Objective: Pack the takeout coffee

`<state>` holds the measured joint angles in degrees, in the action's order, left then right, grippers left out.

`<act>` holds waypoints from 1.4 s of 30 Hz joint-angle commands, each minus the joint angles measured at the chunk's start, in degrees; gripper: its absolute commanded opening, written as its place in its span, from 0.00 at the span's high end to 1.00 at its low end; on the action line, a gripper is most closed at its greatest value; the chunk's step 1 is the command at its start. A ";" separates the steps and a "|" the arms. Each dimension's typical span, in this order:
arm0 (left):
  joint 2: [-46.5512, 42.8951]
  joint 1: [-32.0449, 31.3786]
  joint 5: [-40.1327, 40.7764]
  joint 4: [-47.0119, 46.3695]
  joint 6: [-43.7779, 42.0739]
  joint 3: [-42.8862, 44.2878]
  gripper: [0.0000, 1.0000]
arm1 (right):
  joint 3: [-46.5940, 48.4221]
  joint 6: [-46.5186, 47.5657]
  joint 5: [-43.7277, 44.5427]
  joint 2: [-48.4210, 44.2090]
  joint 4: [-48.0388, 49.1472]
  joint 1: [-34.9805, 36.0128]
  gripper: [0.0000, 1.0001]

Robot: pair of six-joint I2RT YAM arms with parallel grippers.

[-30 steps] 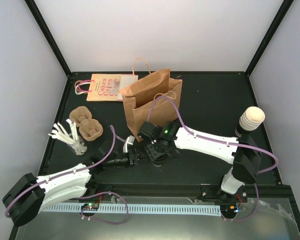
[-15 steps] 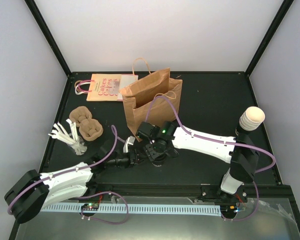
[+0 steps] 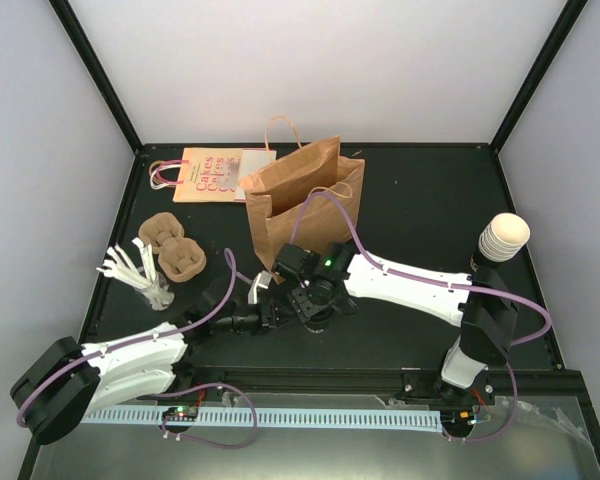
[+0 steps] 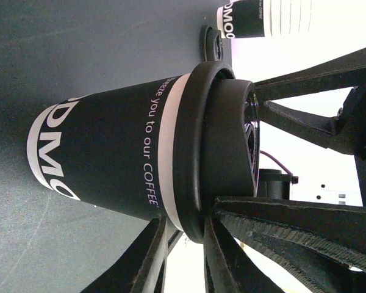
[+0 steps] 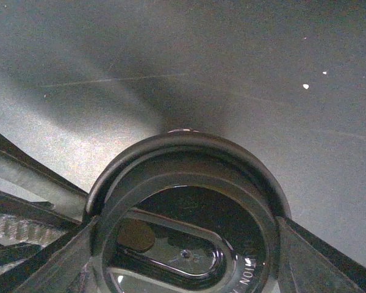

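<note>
The takeout coffee (image 4: 122,159) stands on the black table, a dark printed cup with white lettering and a black lid (image 5: 183,213). My right gripper (image 5: 186,244) comes down from above, its fingers (image 5: 296,250) pressed on opposite sides of the lid. My left gripper (image 4: 183,229) reaches in from the side, its two fingers (image 4: 152,256) closed narrowly with the lid's rim between them. In the top view both grippers meet in front of the brown paper bag (image 3: 300,205), left gripper (image 3: 270,315) beside right gripper (image 3: 315,305), and the cup is mostly hidden beneath them.
The brown bag stands open just behind the grippers. A nested stack of lidless cups (image 3: 504,238) is at the right edge. Pulp cup trays (image 3: 175,250) and white stirrers (image 3: 135,270) sit at the left. A flat printed bag (image 3: 215,175) lies at the back left.
My left gripper's jaws have narrowed onto the lid's rim, and the left arm has edged slightly towards the cup. The right gripper keeps its hold.
</note>
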<state>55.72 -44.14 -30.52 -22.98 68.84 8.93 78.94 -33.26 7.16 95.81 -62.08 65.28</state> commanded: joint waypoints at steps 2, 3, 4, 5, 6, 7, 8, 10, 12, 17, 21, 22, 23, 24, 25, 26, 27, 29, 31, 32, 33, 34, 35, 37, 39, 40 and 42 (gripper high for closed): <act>4.24 0.14 5.47 11.69 0.16 0.39 0.82 | -5.08 1.28 -2.95 2.27 3.84 0.99 0.26; 4.57 0.01 5.90 12.37 0.16 0.51 0.83 | -5.97 1.36 -3.61 2.06 4.50 0.99 0.26; 4.85 -0.10 6.23 12.91 0.09 0.48 0.83 | -6.70 1.35 -4.17 1.90 5.02 0.96 0.26; 5.33 -0.22 6.49 13.22 0.15 0.43 0.83 | -7.37 1.14 -4.50 1.84 5.48 0.91 0.27; 5.74 -0.32 6.67 13.45 0.17 0.39 0.84 | -7.98 0.90 -4.89 1.76 5.88 0.95 0.27; 6.29 -0.40 6.62 13.48 0.30 0.36 0.85 | -8.58 0.72 -5.22 1.56 6.33 0.91 0.27; 6.65 -0.63 6.64 13.45 0.48 0.38 0.85 | -9.27 0.43 -5.41 1.23 6.81 0.95 0.28; 7.03 -1.17 6.56 12.88 0.96 0.67 0.87 | -10.55 -0.15 -5.69 0.21 8.00 0.99 0.28; 6.71 -1.65 6.51 12.94 0.85 1.50 0.87 | -11.59 -0.39 -6.03 -0.88 8.99 0.92 0.29; 3.66 -1.99 5.74 13.16 -0.67 4.17 0.82 | -12.40 -0.09 -5.85 -2.23 9.26 0.10 0.29; -1.44 -1.83 6.90 15.22 -1.07 4.91 0.78 | -14.60 -0.20 -7.30 -4.21 11.21 -0.69 0.31; -2.54 -1.80 7.16 15.83 -1.26 4.95 0.77 | -15.05 -0.30 -7.45 -4.73 11.48 -0.76 0.31; -3.71 -1.79 7.34 16.58 -1.32 5.02 0.76 | -15.41 -0.38 -7.63 -4.86 11.65 -0.76 0.31; -4.78 -1.75 7.61 17.28 -1.42 5.16 0.75 | -15.83 -0.40 -7.90 -4.91 11.78 -0.76 0.31; -5.70 -1.75 7.72 17.99 -1.55 5.21 0.73 | -16.22 -0.41 -8.13 -5.01 11.93 -0.78 0.31; -6.65 -1.69 7.75 18.64 -1.66 5.30 0.71 | -16.45 -0.41 -8.21 -5.02 11.98 -0.78 0.31; -7.54 -1.61 7.80 19.28 -1.87 5.50 0.70 | -16.64 -0.34 -8.21 -5.14 11.99 -0.78 0.31; -9.35 -1.49 8.16 21.54 -2.38 6.00 0.67 | -16.56 -0.04 -7.97 -5.24 11.85 -0.78 0.31; -10.92 -1.29 8.94 24.02 -3.23 6.91 0.66 | -16.24 0.43 -7.97 -5.17 11.62 -0.77 0.31; -11.69 -1.19 9.45 25.11 -3.67 7.30 0.66 | -16.12 0.85 -8.27 -5.04 11.56 -0.78 0.31; -12.47 -0.99 10.04 26.28 -4.05 7.71 0.66 | -16.10 1.31 -8.64 -4.88 11.55 -0.78 0.31; -13.15 -0.77 10.71 27.23 -4.35 7.91 0.66 | -16.09 1.61 -9.03 -4.59 11.53 -0.77 0.31; -13.91 -0.51 11.27 27.81 -4.48 8.02 0.66 | -16.16 1.82 -9.34 -4.30 11.47 -0.76 0.31; -15.47 0.17 11.81 28.75 -5.17 7.88 0.65 | -16.85 1.91 -9.99 -4.14 12.09 -0.82 0.31; -16.99 0.87 12.19 29.76 -5.71 7.75 0.65 | -18.04 1.76 -11.07 -4.38 13.39 -0.76 0.31; -17.65 1.17 12.30 30.07 -5.85 7.63 0.65 | -18.68 1.52 -11.44 -4.53 13.92 -0.78 0.31; -18.54 1.65 12.42 30.52 -6.00 7.35 0.64 | -20.02 1.15 -12.01 -4.51 15.02 -0.70 0.31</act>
<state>39.07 -43.55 -19.99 4.19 64.40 14.66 65.56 -30.33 7.14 86.21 -48.12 64.25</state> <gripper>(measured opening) 0.353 0.730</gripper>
